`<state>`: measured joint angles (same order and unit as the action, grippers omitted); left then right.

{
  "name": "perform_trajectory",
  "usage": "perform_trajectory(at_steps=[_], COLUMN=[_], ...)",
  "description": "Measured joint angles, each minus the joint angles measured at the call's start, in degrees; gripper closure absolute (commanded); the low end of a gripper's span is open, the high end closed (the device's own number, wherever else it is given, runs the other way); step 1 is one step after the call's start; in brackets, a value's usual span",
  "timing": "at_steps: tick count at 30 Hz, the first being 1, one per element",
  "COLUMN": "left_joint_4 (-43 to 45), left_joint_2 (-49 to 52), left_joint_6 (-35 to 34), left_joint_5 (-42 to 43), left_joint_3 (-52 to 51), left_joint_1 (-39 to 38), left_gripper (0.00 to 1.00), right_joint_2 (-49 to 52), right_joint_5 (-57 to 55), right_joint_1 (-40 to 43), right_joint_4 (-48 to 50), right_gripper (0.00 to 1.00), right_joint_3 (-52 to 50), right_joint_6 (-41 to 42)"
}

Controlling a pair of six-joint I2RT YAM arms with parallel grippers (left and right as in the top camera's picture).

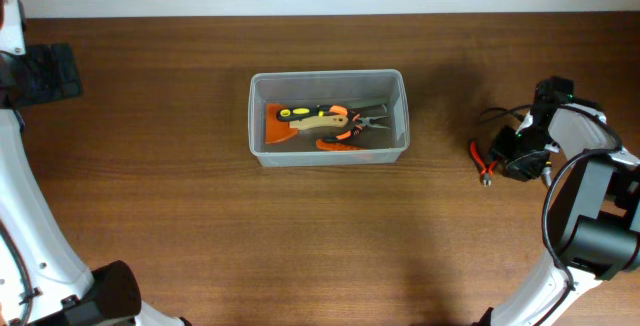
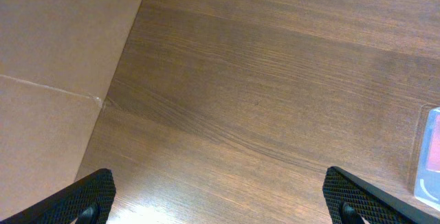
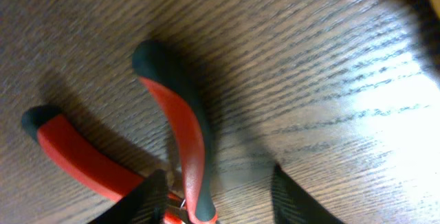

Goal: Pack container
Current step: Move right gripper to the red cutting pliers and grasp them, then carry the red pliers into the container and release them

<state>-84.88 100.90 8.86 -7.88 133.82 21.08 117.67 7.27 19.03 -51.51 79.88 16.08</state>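
Overhead looks straight down on the whole bench (image 1: 150,216); left wrist slants across it, right wrist hovers very close.

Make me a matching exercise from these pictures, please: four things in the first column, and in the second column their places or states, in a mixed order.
Things
1. container
2. tools
3. red pliers
4. left hand

Places or states
A. open, over the bare table
B. in the middle of the table
C. lying on the table, one handle between the fingers of the right hand
D. inside the container

Pairs: 1-B, 2-D, 3-C, 4-A
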Motion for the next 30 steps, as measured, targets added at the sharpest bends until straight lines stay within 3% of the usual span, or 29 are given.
perform_trajectory(at_steps=[3, 14, 18, 24, 30], left_joint_4=[0.0, 0.0, 0.0, 0.0, 0.0], left_joint_2=[0.0, 0.0, 0.0, 0.0, 0.0], left_joint_6=[0.0, 0.0, 0.0, 0.0, 0.0], left_joint_5=[0.0, 0.0, 0.0, 0.0, 0.0], left_joint_3=[0.0, 0.0, 0.0, 0.0, 0.0], left_joint_1=[0.0, 0.0, 0.0, 0.0, 0.0], left_gripper=[0.01, 0.01, 0.01, 0.01, 0.01], right_joint_2=[0.0, 0.0, 0.0, 0.42, 0.07], right_joint_5=[-0.24, -0.26, -0.31, -0.37, -0.33], right_joint_1=[0.0, 0.0, 0.0, 0.0, -0.13], right_joint_4=[0.02, -0.09, -0.94, -7.58, -12.74], right_gripper=[0.76, 0.86, 0.96, 0.96, 0.96], right_joint_3=[-0.17, -0.35, -0.24, 4.11, 15.15], right_joint_6=[0.11, 0.52, -0.09, -2.05, -4.09])
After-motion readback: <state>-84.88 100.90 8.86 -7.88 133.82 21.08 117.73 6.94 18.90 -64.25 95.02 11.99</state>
